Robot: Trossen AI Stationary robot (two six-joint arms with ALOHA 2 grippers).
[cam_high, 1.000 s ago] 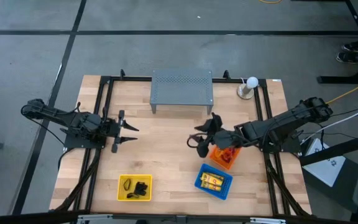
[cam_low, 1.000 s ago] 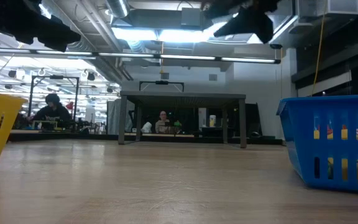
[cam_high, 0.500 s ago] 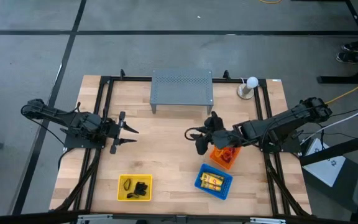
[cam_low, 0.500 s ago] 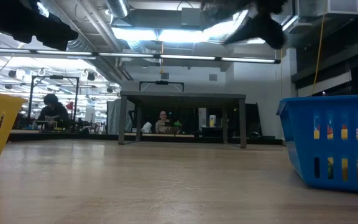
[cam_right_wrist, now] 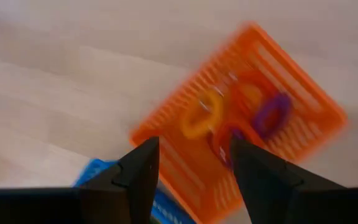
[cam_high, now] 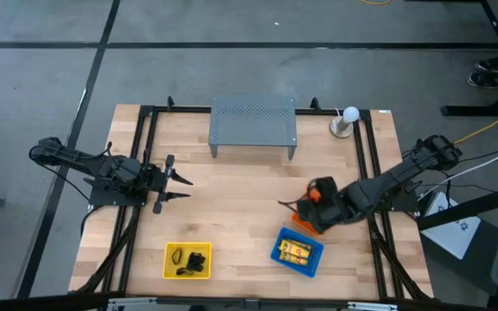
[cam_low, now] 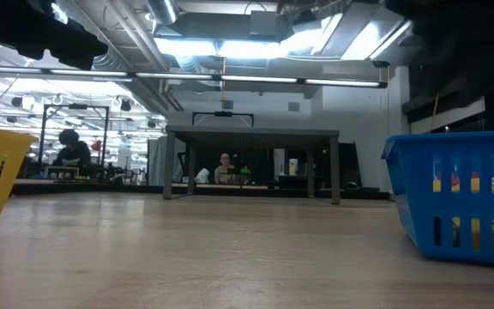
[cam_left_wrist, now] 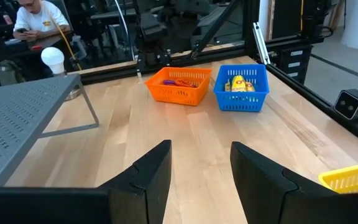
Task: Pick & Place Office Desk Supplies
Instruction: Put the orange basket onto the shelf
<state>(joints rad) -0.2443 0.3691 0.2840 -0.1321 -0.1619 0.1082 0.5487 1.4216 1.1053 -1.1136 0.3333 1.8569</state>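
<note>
The orange basket (cam_right_wrist: pixel 241 124) holds orange, purple and red loops (cam_right_wrist: pixel 272 115) and stands on the table right of centre. My right gripper (cam_right_wrist: pixel 194 168) hangs open above it, pointing steeply down, touching nothing; in the high view the right gripper (cam_high: pixel 299 207) covers most of the orange basket (cam_high: pixel 299 222). The blue basket (cam_high: pixel 297 251) holds yellow packets (cam_left_wrist: pixel 241 84). The yellow basket (cam_high: pixel 187 261) holds black clips (cam_high: pixel 197 261). My left gripper (cam_high: pixel 175 184) waits open at the table's left, roughly level.
A grey perforated shelf (cam_high: pixel 252 123) stands at the far middle, and a white bulb on a stand (cam_high: pixel 349 114) at the far right. Black frame rails (cam_high: pixel 145 173) run along both sides. Bare wood lies between the left gripper and the baskets. People sit in the room behind.
My right gripper has swung toward the table's near right, tipped from nearly level to steeply down and rolled about its axis. It now hangs over the orange basket. The baskets have not moved.
</note>
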